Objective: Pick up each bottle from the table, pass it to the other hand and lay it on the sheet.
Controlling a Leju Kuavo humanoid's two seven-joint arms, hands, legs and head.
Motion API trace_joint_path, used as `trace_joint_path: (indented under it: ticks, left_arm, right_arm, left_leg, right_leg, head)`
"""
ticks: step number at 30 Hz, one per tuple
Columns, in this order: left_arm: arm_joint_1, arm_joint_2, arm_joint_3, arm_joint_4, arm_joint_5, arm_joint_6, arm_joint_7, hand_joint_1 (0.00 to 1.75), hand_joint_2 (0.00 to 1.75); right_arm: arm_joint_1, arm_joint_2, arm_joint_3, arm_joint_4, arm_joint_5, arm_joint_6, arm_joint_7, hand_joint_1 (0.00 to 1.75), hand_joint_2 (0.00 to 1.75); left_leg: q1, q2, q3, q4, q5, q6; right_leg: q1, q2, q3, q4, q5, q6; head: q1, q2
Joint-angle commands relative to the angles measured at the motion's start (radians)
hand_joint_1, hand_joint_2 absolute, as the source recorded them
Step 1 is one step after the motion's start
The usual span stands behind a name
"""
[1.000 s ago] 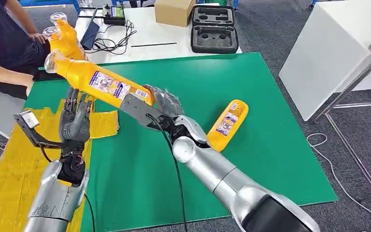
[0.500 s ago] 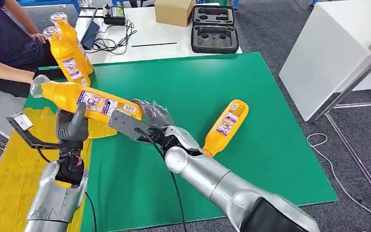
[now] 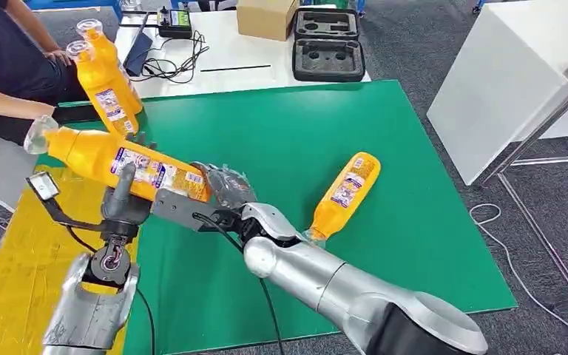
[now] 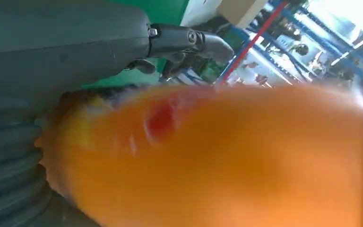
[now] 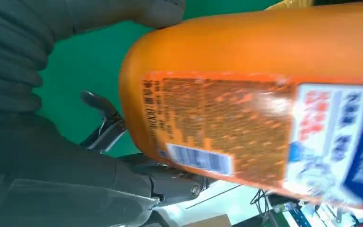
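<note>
The right hand (image 3: 225, 188) is gripping the base end of an orange bottle (image 3: 122, 159), fingers wrapped around it; the right wrist view shows the thumb (image 5: 156, 12) pressing on the bottle (image 5: 264, 94) above its barcode label. The bottle is lying almost level in the air, its clear cap pointing toward 10 o'clock above the edge of the yellow sheet (image 3: 15, 259). The left hand (image 3: 122, 203) is sitting under the middle of the bottle, thumb raised against its label; the left wrist view shows the orange body (image 4: 217, 156) close against the palm, but whether those fingers are clamping it cannot be told. A second orange bottle (image 3: 344, 192) is lying on the green mat (image 3: 281, 126) at 3 o'clock of the hands. Two more bottles (image 3: 103, 81) are standing upright at 12 o'clock, beside a seated person (image 3: 7, 66).
</note>
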Motion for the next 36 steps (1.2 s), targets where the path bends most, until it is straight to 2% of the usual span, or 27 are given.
trace_joint_path:
  ticks: [1, 10, 15, 23, 24, 25, 26, 27, 29, 31, 32, 36]
  left_arm:
    - [-0.024, -0.026, -0.047, -0.009, -0.020, 0.018, -0.022, 1.75, 1.75]
    - [-0.009, -0.027, -0.042, -0.041, -0.059, 0.059, -0.053, 1.75, 1.75]
    - [-0.011, -0.032, -0.045, -0.035, -0.066, 0.066, -0.055, 1.75, 1.75]
    - [-0.013, -0.032, -0.042, -0.034, -0.082, 0.084, -0.063, 1.75, 1.75]
    - [-0.014, -0.030, -0.038, -0.031, -0.091, 0.091, -0.069, 1.75, 1.75]
    - [-0.017, -0.028, -0.030, -0.028, -0.119, 0.112, -0.089, 1.75, 1.75]
    - [-0.017, -0.024, -0.021, -0.024, -0.138, 0.126, -0.103, 1.75, 1.75]
    - [-0.015, -0.020, -0.017, -0.023, -0.135, 0.125, -0.101, 1.75, 1.75]
    - [-0.019, -0.013, 0.027, -0.016, -0.257, 0.207, -0.175, 1.75, 1.75]
    - [-0.019, 0.006, 0.089, -0.002, -0.365, 0.285, -0.226, 1.75, 1.75]
    - [-0.020, 0.010, 0.114, 0.006, -0.370, 0.272, -0.223, 1.75, 1.75]
    - [-0.017, 0.007, 0.128, 0.009, -0.401, 0.280, -0.229, 1.75, 1.75]
  right_arm:
    - [-0.040, -0.014, 0.080, 0.047, 0.002, 0.003, -0.008, 1.75, 1.75]
    - [-0.006, -0.014, 0.047, 0.051, 0.042, 0.017, -0.003, 1.75, 1.75]
    - [-0.002, -0.014, 0.035, 0.060, 0.049, 0.022, 0.000, 1.75, 1.75]
    - [0.006, -0.014, 0.013, 0.067, 0.060, 0.024, -0.007, 1.75, 1.75]
    - [0.004, -0.014, 0.007, 0.072, 0.075, 0.021, -0.015, 0.09, 1.75]
    - [0.007, -0.014, -0.015, 0.074, 0.082, 0.023, -0.013, 0.00, 1.75]
    - [0.011, -0.014, -0.044, 0.075, 0.089, 0.010, -0.027, 0.00, 0.00]
    - [0.007, -0.014, -0.048, 0.078, 0.088, 0.011, -0.027, 0.00, 0.00]
    - [0.014, -0.016, -0.146, 0.085, 0.167, -0.013, -0.050, 0.00, 0.00]
    - [0.034, -0.061, -0.256, -0.003, 0.239, -0.015, -0.056, 0.00, 0.00]
    - [0.046, -0.077, -0.294, -0.042, 0.271, 0.015, -0.047, 0.00, 0.00]
    - [0.063, -0.079, -0.330, -0.068, 0.304, 0.027, -0.047, 0.00, 0.00]
  left_leg:
    - [0.001, -0.005, 0.005, 0.002, -0.003, -0.001]
    - [0.001, -0.003, 0.002, 0.000, -0.001, -0.001]
    - [0.002, -0.005, 0.006, 0.002, -0.003, -0.001]
    - [0.001, -0.003, 0.001, 0.000, 0.000, -0.001]
    - [0.001, -0.005, 0.004, 0.001, -0.002, -0.001]
    - [0.001, -0.004, 0.002, 0.000, -0.001, -0.001]
    - [0.001, -0.005, 0.003, 0.001, -0.002, -0.001]
    - [0.001, -0.003, 0.001, 0.000, -0.001, -0.001]
    - [0.001, -0.003, 0.001, 0.000, -0.001, -0.001]
    - [0.001, -0.003, 0.002, 0.000, -0.001, -0.001]
    - [0.002, -0.003, 0.003, 0.001, -0.002, -0.001]
    - [0.001, -0.003, 0.001, 0.000, -0.001, -0.001]
  right_leg:
    - [0.001, -0.003, 0.006, 0.001, -0.004, -0.002]
    - [0.001, -0.002, 0.002, -0.001, -0.001, -0.001]
    - [0.002, -0.004, 0.007, 0.001, -0.004, -0.003]
    - [0.001, -0.003, 0.002, 0.000, -0.001, -0.001]
    - [0.001, -0.004, 0.005, 0.000, -0.003, -0.002]
    - [0.001, -0.003, 0.003, 0.000, -0.002, -0.001]
    - [0.001, -0.004, 0.005, 0.000, -0.003, -0.002]
    - [0.001, -0.003, 0.002, 0.000, -0.001, -0.001]
    - [0.001, -0.002, 0.002, 0.000, -0.001, -0.001]
    - [0.001, -0.003, 0.003, 0.000, -0.002, -0.002]
    - [0.002, -0.003, 0.004, 0.001, -0.002, -0.002]
    - [0.001, -0.002, 0.002, 0.000, -0.001, -0.001]
  head:
    - [0.000, 0.000]
    - [0.000, 0.000]
    - [0.000, 0.000]
    - [0.000, 0.000]
    - [0.000, 0.000]
    - [0.000, 0.000]
    - [0.000, 0.000]
    - [0.000, 0.000]
    - [0.000, 0.000]
    - [0.000, 0.000]
    - [0.000, 0.000]
    - [0.000, 0.000]
